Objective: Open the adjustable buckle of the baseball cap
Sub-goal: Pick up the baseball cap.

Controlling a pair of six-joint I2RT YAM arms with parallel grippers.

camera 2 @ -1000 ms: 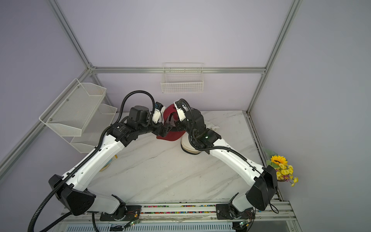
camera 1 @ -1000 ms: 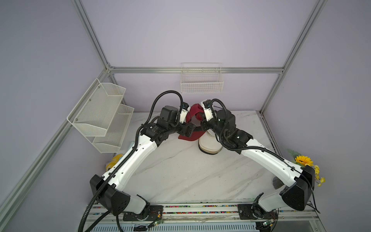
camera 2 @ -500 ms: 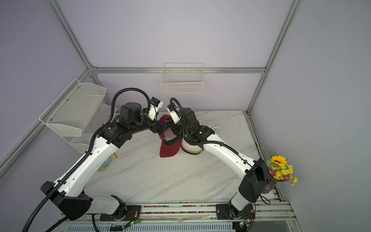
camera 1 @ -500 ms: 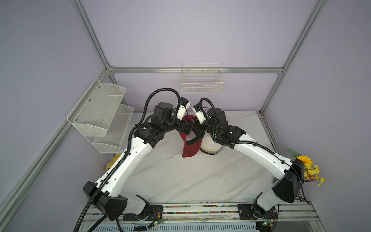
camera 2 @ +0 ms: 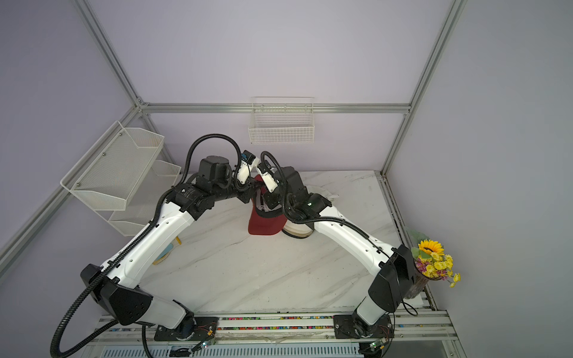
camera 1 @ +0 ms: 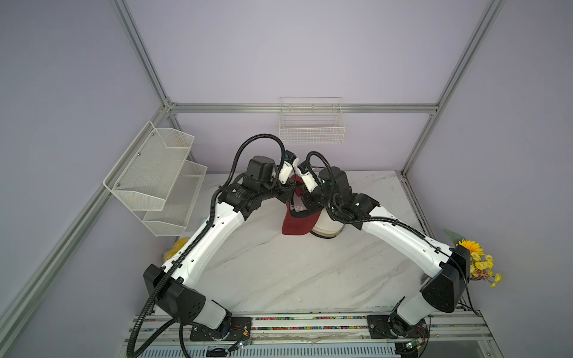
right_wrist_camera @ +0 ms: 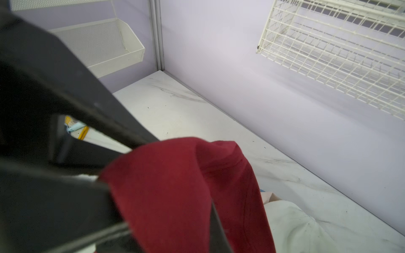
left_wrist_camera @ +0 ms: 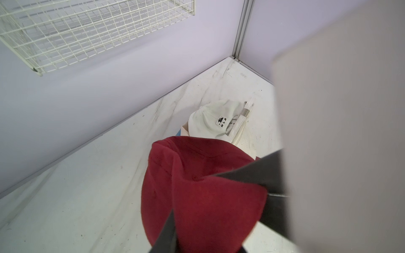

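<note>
Both the left gripper (camera 1: 287,195), nearly closed, and right gripper (camera 1: 305,198), closed tight, pinched the dark red fabric baseball cap (camera 1: 297,223) at mid-frame.

Left gripper (camera 1: 287,194) closed onto crown of red cap (camera 1: 297,224) (jaws were spread wide second ago); cap lowered slightly and turned, brim now hung down toward table (camera 1: 279,272), broad face shown upward

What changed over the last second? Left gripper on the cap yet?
Yes: the left gripper closed from wide open onto the red cap. The cap's brim swung down and now hangs toward the table. The right gripper stayed shut on the cap; white cap and wire basket unmoved.
</note>
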